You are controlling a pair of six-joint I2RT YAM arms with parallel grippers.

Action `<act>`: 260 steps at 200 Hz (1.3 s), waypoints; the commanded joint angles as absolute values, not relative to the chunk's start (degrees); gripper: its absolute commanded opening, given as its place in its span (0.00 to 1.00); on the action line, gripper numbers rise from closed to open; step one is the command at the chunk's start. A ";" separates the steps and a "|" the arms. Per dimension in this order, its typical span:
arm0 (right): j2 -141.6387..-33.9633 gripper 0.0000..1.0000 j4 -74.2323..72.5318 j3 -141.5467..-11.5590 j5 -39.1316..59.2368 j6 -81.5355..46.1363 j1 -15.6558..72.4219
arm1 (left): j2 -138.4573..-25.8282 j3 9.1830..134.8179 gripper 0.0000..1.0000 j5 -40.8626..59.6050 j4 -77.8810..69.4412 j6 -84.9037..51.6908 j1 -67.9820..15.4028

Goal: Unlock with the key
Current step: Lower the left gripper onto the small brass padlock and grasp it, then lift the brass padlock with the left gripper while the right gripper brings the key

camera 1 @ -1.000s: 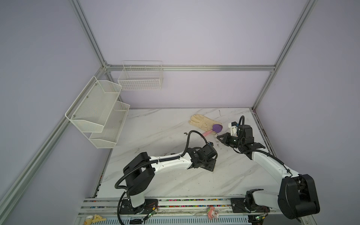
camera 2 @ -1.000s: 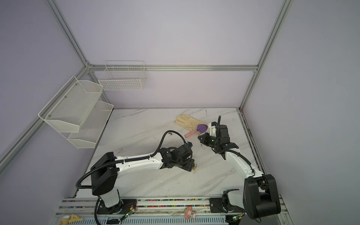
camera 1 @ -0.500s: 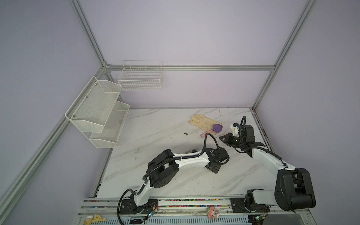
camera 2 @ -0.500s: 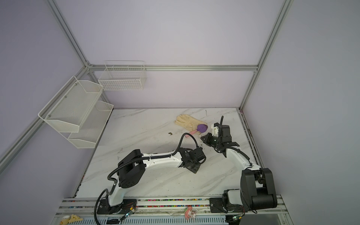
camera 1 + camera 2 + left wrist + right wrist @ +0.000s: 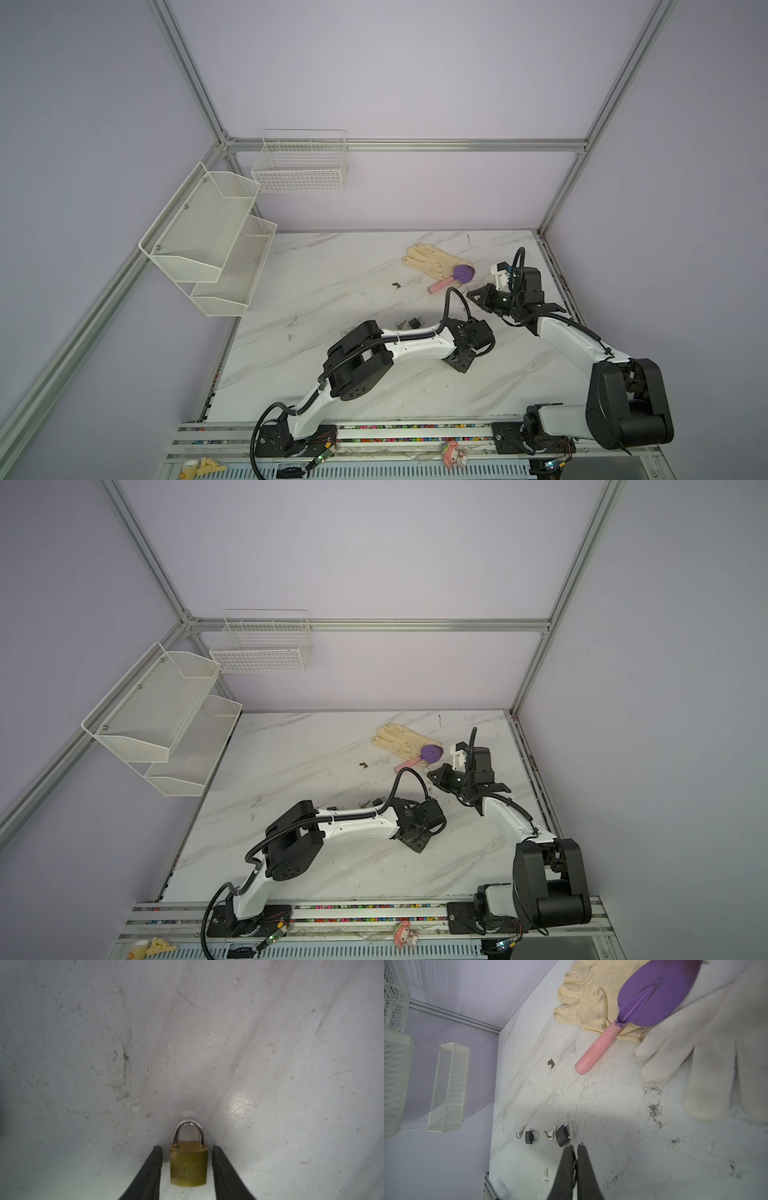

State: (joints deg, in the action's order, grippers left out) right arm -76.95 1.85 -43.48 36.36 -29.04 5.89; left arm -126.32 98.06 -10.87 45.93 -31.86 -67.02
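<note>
A brass padlock with a steel shackle lies flat on the marble table. My left gripper stands open around its body, with a narrow gap showing on each side. In both top views the left gripper points down at the table and hides the padlock. My right gripper is shut on a thin silver key that sticks out past the fingertips. In both top views the right gripper hovers behind the left wrist, apart from the padlock.
Two dark padlocks with loose keys lie behind the left forearm. A yellow glove, a purple trowel and a white glove lie at the back right. White racks hang on the left wall.
The left arm's elbow has swung to the right and its gripper has shifted slightly right and nearer. The right gripper has drawn back a little with the key.
</note>
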 commanded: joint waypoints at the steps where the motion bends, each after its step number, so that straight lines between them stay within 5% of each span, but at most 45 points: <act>1: -77.34 0.00 0.01 -43.35 37.86 -28.12 5.63 | -127.72 101.82 0.37 -11.71 48.91 -32.02 -67.41; 120: -74.46 0.00 0.08 -44.16 36.88 -28.83 5.70 | -124.19 103.57 0.15 -15.21 49.41 -42.13 -66.90; 198: -71.99 0.00 5.31 -47.79 27.28 -25.76 11.73 | -104.02 93.76 0.06 -23.04 46.57 -58.51 -64.40; 260: -74.81 0.00 7.30 -51.34 19.99 -23.04 24.48 | -89.13 84.00 0.01 -22.81 43.90 -66.52 -56.51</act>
State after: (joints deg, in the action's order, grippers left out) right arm -73.95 5.96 -50.22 23.90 -25.10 20.45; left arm -93.01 88.79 -21.23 45.78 -61.43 -59.09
